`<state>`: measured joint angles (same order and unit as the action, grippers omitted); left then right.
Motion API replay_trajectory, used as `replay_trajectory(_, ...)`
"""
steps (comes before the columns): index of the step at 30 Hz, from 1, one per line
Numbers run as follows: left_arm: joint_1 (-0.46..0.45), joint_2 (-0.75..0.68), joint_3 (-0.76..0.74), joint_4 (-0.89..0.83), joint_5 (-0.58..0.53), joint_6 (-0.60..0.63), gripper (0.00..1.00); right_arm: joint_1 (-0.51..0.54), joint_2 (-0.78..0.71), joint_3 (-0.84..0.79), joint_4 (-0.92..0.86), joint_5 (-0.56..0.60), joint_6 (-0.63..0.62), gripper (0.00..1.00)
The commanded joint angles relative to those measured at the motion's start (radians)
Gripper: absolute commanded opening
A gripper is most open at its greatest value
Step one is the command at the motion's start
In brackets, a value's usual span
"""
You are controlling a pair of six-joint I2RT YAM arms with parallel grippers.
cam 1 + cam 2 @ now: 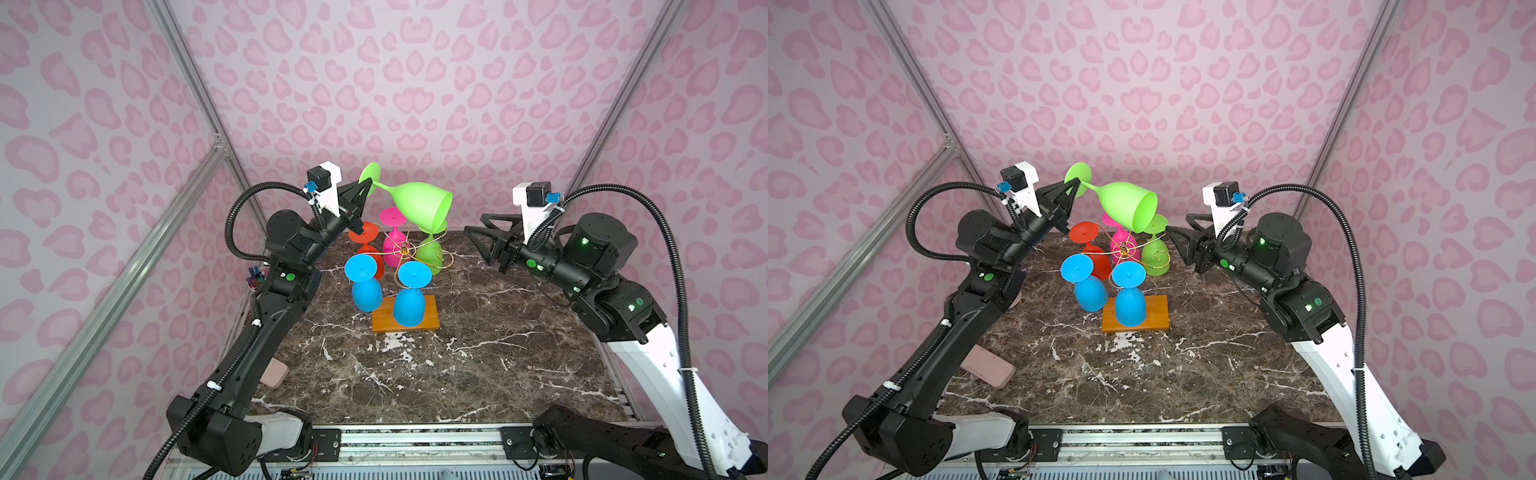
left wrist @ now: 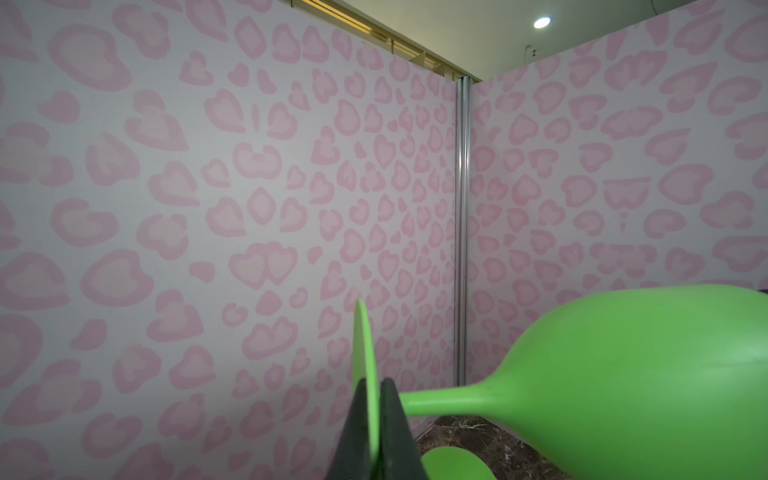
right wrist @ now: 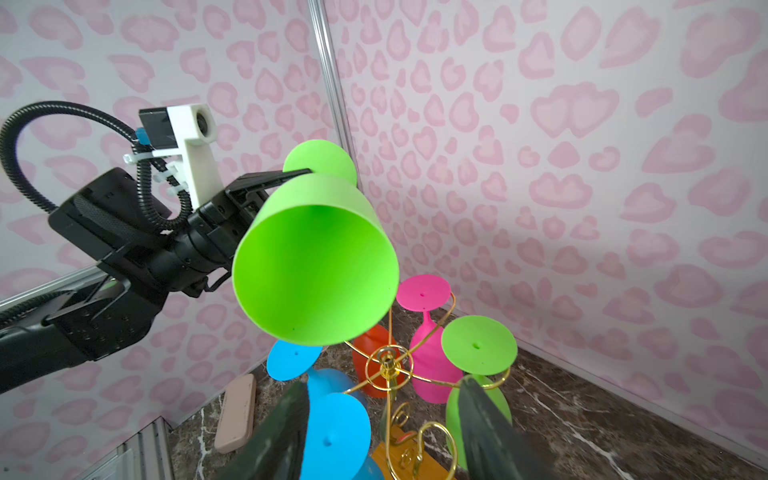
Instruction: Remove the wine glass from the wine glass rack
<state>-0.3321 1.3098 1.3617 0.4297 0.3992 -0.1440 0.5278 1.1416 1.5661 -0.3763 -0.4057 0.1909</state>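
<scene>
Knocks are to be feared nearest the front, where two blue glasses (image 1: 409, 305) are hung foot-up over the wooden base (image 1: 430, 322) of the wine glass rack (image 1: 403, 249). The thin stand could be tipped if it is brushed by the right gripper (image 1: 473, 222), whose jaws are spread just beside it with nothing between them.

Farther back and higher, the wine glass (image 1: 419, 201), green, is held clear above the rack, tilted with its mouth down and to the right. Only its foot is pinched by the left gripper (image 2: 374, 415), so it could be levered loose and dropped onto the hung glasses. Its bowl is seen to be empty in the right wrist view.

Behind the blue pair, an orange glass (image 1: 363, 235), a pink glass (image 1: 392, 218) and a second green glass (image 1: 430, 253) are hung inverted; their insides are hidden.
</scene>
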Motion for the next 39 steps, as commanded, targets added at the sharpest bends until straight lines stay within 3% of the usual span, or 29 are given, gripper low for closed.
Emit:
replay_trajectory(1, 0.002, -0.006, -0.003, 0.049, 0.029, -0.041, 0.03, -0.002, 0.025, 0.004, 0.102, -0.087, 0.056, 0.56)
replay_trajectory(18, 0.002, -0.006, 0.005, 0.049, 0.133, -0.131, 0.03, -0.002, 0.211, 0.094, 0.243, -0.116, 0.138, 0.45)
replay_trajectory(32, 0.002, 0.002, 0.004, 0.049, 0.104, -0.168, 0.03, 0.012, 0.259, 0.092, 0.315, -0.145, 0.208, 0.15)
replay_trajectory(37, 0.002, -0.003, -0.002, 0.047, 0.083, -0.176, 0.08, 0.014, 0.255, 0.086, 0.324, -0.136, 0.224, 0.0)
replay_trajectory(39, 0.002, -0.007, -0.006, 0.047, 0.075, -0.177, 0.13, 0.017, 0.249, 0.078, 0.329, -0.13, 0.239, 0.0)
